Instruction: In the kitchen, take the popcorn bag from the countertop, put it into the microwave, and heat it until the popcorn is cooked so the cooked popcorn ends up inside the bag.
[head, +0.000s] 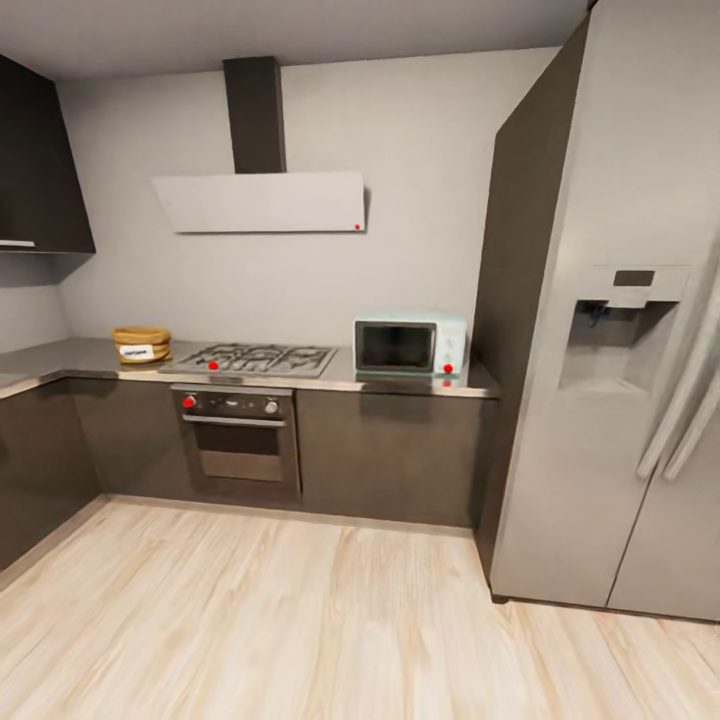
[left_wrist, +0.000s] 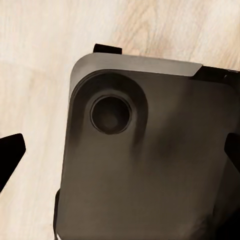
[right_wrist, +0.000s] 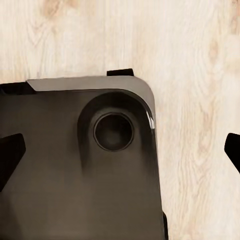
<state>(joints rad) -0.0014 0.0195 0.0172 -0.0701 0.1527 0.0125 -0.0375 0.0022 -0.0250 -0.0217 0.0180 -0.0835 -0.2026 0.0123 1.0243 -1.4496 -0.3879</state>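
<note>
Two things of the task are being shown in the head view: the popcorn bag (head: 141, 344) is standing on the tabletop (head: 80, 357) at the left, just beside the gas hob (head: 255, 358), and the microwave (head: 409, 346) is standing on the same tabletop at the right, its door closed, near the tall fridge (head: 620, 330). The hob is lying between them, with the built-in oven (head: 238, 432) below it and the white hood (head: 262, 201) above. A wide stretch of wood floor (head: 300, 620) is separating the robot from the cabinets, so the approach is judged as not yet finished.

In the left wrist view, the left end effector (left_wrist: 120, 155) is being held wide open and empty over the robot's own dark base (left_wrist: 150, 165).

In the right wrist view, the right end effector (right_wrist: 120, 150) is likewise being held wide open, with nothing in it.

Some risk is being judged here: the soft bag could be tipped or pushed onto the hob grates by a careless reach, and the microwave door could be blocked from opening fully by the fridge side.
</note>
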